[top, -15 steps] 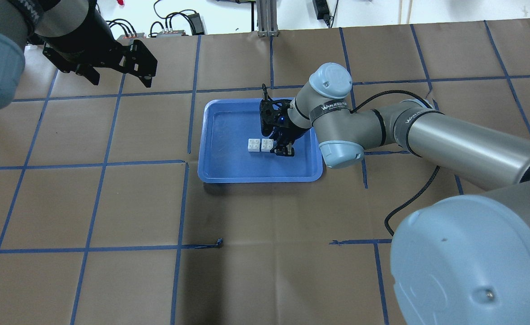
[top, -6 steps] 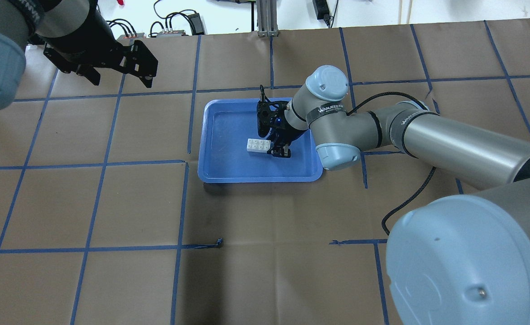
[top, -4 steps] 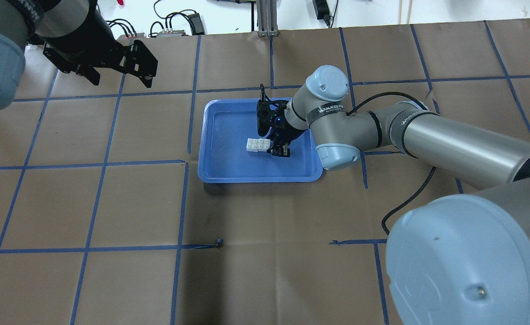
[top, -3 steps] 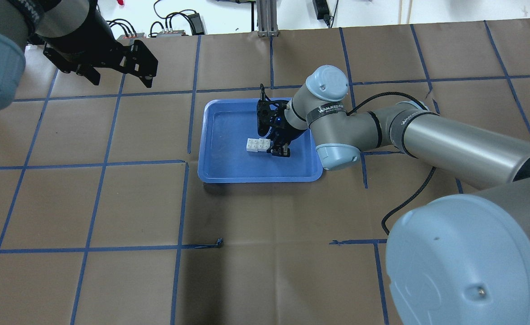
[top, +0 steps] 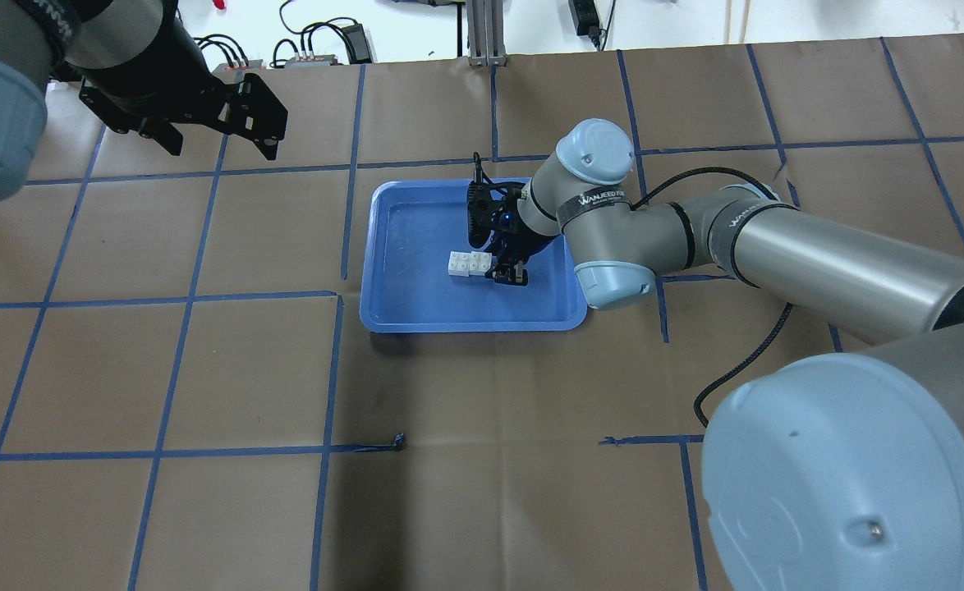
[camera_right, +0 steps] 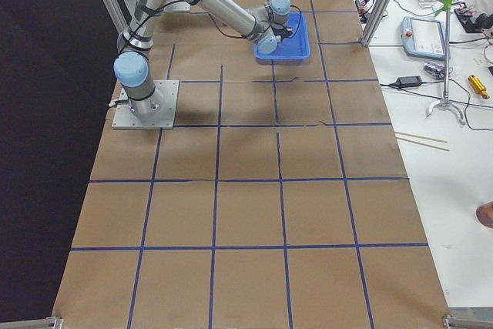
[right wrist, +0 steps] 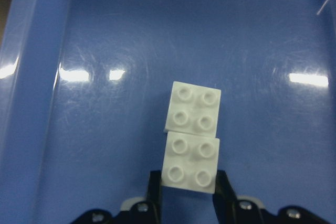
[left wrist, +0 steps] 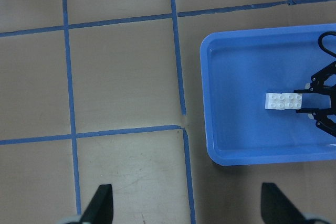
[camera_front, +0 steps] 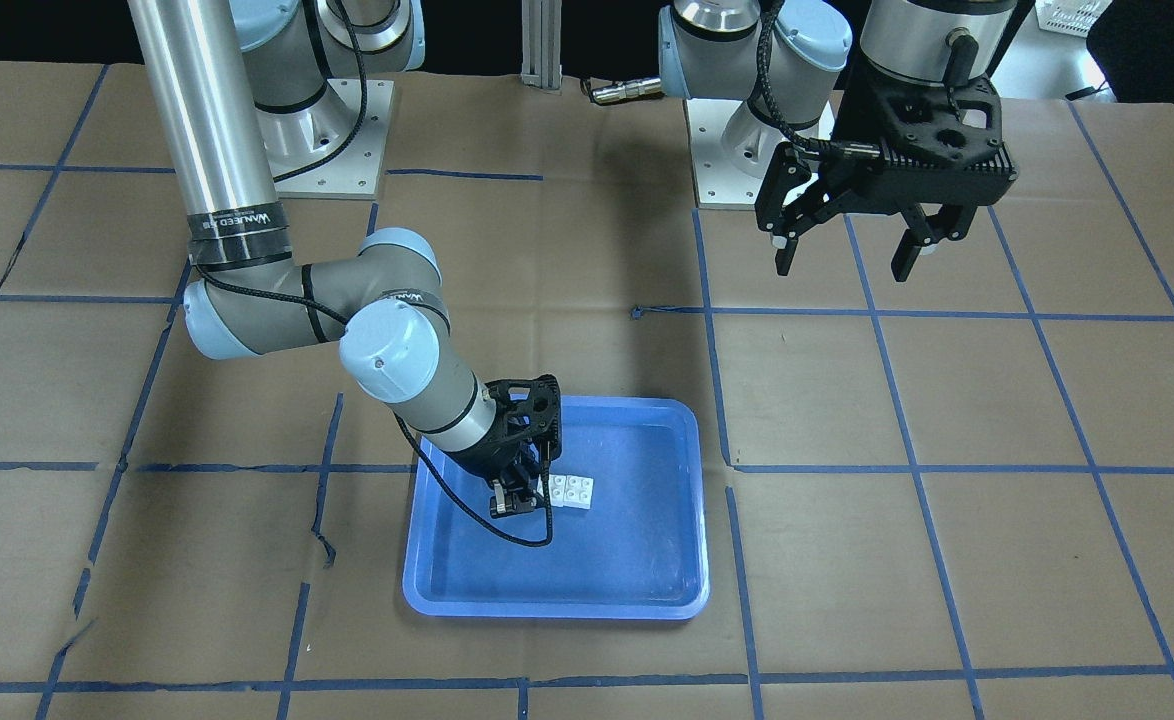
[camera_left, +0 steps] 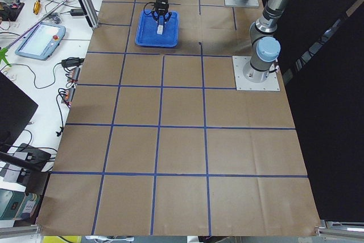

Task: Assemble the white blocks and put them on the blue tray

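Right gripper [right wrist: 189, 190] clamps the near block [right wrist: 190, 163] between its fingers; the far block [right wrist: 193, 109] lies touching it just ahead, both flat on the tray [right wrist: 31, 87]. Left gripper [camera_front: 844, 262] hangs spread wide, well apart

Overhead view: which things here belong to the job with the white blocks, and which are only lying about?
Belong to the job:
white blocks, side by side in the blue tray; right gripper, closed on one block.

Only lying about:
left gripper, open, away from the tray; cables beyond the far table edge; teach pendant on the side bench.
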You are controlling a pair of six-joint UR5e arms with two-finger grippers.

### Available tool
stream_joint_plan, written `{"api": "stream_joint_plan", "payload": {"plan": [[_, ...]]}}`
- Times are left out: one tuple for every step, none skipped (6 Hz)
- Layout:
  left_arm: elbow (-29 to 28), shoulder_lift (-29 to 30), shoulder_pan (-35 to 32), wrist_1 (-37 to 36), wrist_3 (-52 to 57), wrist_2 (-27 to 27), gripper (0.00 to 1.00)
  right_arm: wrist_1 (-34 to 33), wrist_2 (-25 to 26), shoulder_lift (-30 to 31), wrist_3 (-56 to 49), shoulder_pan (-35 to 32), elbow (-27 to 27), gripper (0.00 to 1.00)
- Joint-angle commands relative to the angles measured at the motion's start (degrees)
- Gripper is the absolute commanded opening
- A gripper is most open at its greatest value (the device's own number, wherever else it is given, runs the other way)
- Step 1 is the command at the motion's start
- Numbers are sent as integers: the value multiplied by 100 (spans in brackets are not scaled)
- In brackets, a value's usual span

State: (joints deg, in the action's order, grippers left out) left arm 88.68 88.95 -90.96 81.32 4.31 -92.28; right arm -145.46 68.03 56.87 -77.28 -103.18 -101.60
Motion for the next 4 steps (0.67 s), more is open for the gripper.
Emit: {"api": "stream_joint_plan", "payload": {"plan": [[0,0,-1,-2,0,0,99,0,-9,-17,11,0,0,78],[0,0,-1,-2,0,0,99,0,-305,-35,150,0,0,95],[0,9,-1,-2,9,0,99,0,-308,-27,221,0,0,98],[0,0,-9,-2,0,0,99,0,-308,-26,222,0,0,99]]}}
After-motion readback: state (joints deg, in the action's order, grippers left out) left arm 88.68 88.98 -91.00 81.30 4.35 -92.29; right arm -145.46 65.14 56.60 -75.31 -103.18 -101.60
